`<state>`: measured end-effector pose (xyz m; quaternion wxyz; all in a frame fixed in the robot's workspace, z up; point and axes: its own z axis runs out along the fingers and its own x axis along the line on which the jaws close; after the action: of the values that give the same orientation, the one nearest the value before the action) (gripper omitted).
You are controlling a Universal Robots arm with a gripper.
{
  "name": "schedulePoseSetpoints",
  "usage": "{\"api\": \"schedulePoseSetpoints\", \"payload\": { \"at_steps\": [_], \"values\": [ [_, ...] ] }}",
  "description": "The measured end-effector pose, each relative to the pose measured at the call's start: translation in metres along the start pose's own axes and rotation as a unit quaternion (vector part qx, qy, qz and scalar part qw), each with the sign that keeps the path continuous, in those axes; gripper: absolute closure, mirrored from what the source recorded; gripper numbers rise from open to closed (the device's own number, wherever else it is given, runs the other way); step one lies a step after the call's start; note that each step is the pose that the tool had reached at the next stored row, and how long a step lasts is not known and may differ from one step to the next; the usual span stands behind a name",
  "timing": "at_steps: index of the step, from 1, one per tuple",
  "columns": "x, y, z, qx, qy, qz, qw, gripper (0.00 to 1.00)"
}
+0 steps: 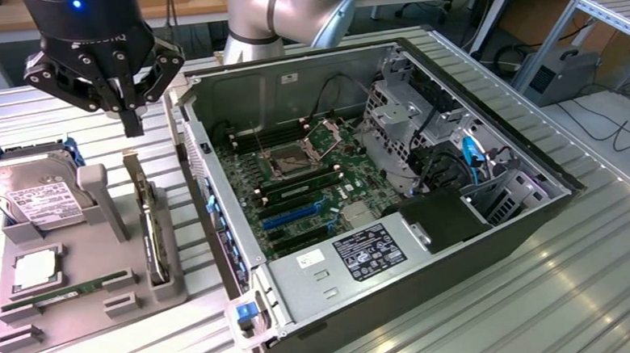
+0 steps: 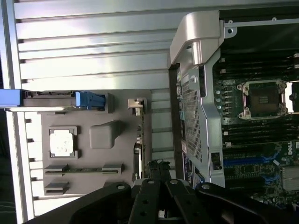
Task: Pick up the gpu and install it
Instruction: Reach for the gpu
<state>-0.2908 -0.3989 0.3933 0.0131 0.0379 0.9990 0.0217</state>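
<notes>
The hand [image 1: 131,123] hangs pointing straight down, closed tight and empty. Just below it, the gpu [image 1: 152,233] stands on edge in the gray tray [image 1: 64,319], with a hard drive [image 1: 35,199] alongside.

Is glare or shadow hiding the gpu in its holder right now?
Exterior view: the gpu stands evenly lit in the grey holder, no glare on it; bright reflections lie on the table. Wrist view: the table slats wash out white, while the gpu, seen edge-on, lies in dimmer light beside the case.
</notes>
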Motion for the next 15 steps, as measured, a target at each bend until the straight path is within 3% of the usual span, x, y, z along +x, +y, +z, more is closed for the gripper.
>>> {"api": "schedulePoseSetpoints", "payload": {
  "at_steps": [15],
  "values": [
    [0.0109,-0.0008,-0.0003,0.0000,0.0000,0.000,1.0000,0.89]
  ]
}}
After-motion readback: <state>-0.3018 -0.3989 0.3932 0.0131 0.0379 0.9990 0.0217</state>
